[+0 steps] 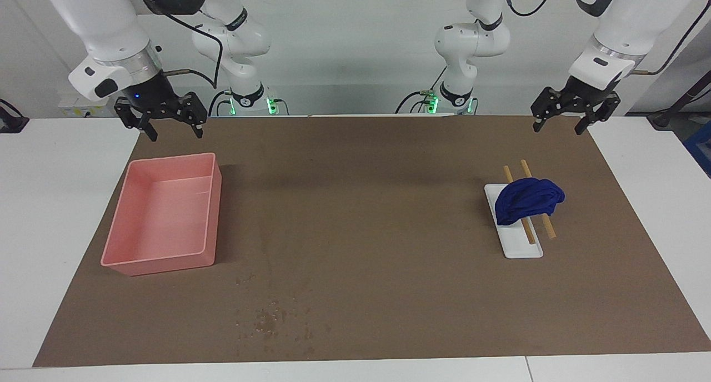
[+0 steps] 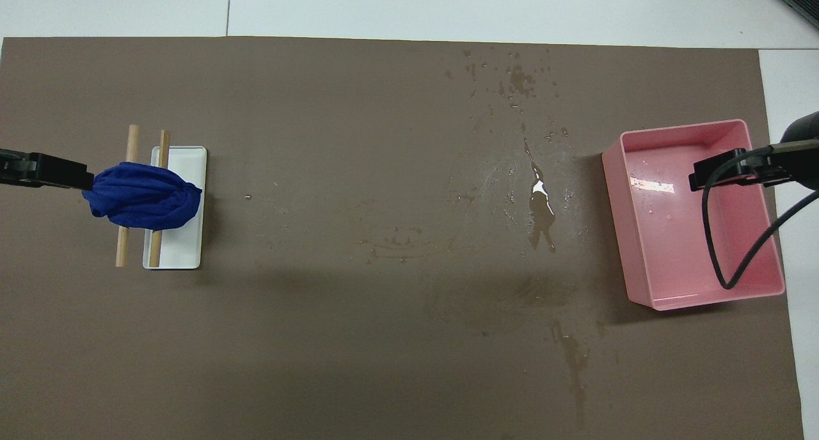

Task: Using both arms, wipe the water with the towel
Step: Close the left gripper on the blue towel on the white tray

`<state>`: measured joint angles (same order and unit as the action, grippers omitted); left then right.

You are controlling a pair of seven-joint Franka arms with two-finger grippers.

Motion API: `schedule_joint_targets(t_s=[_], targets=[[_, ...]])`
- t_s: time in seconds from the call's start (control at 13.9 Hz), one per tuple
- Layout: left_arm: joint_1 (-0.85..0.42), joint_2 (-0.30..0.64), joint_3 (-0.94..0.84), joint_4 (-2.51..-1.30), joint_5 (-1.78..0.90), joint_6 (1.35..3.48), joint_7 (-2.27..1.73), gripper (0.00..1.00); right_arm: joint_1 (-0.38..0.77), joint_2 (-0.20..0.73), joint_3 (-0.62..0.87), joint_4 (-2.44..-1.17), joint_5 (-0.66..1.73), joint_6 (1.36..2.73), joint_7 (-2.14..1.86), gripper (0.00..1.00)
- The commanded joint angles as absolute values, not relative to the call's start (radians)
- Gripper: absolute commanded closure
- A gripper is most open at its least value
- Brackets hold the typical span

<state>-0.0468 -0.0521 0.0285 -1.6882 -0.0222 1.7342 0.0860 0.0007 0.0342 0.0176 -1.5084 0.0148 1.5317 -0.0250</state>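
The blue towel point(image 1: 527, 200) point(image 2: 142, 196) lies bunched on two wooden sticks point(image 1: 549, 227), one along a small white tray point(image 1: 523, 249) and the other beside it, toward the left arm's end of the table. Water point(image 2: 541, 204) lies in a puddle and streaks on the brown mat between the towel and the pink bin. Drops of it point(image 1: 269, 318) reach the mat's edge farthest from the robots. My left gripper point(image 1: 558, 129) hangs open and empty over the mat's edge near its base, apart from the towel. My right gripper point(image 1: 175, 132) hangs open and empty above the bin's nearer end.
A pink rectangular bin point(image 1: 172, 157) point(image 2: 678, 128) sits toward the right arm's end, with wet glints inside. The brown mat point(image 1: 366, 204) covers most of the white table. A black cable point(image 2: 736, 254) from the right arm hangs over the bin.
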Motion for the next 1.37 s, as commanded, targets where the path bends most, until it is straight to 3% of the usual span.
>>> schedule_joint_targets(t_s=[0.0,0.36,0.79,0.87,0.94,1.08,1.3], targets=[[-0.026,-0.118,0.029,-1.946,-0.008,2.004,-0.027,0.0,-0.014,0.014,0.029,-1.548,0.064,1.567,0.032,0.0],[0.009,0.001,0.029,-2.013,-0.008,2.232,-0.052,0.0,-0.015,0.012,0.029,-1.549,0.101,1.569,0.075,0.0],[0.015,0.008,0.029,-2.109,-0.008,2.362,-0.052,0.0,-0.015,0.012,0.029,-1.551,0.101,1.571,0.075,0.0],[0.015,0.011,0.029,-2.111,-0.008,2.362,-0.052,0.11,-0.015,0.012,0.029,-1.551,0.101,1.571,0.075,0.0],[0.015,0.009,0.029,-2.115,-0.008,2.361,-0.054,0.35,-0.015,0.011,0.029,-1.552,0.101,1.572,0.075,0.0],[0.015,0.009,0.029,-2.115,-0.008,2.349,-0.054,0.96,-0.015,0.011,0.029,-1.552,0.101,1.572,0.075,0.0],[0.02,0.009,0.029,-2.114,-0.008,2.345,-0.046,1.0,-0.015,0.011,0.029,-1.554,0.101,1.572,0.075,0.0]])
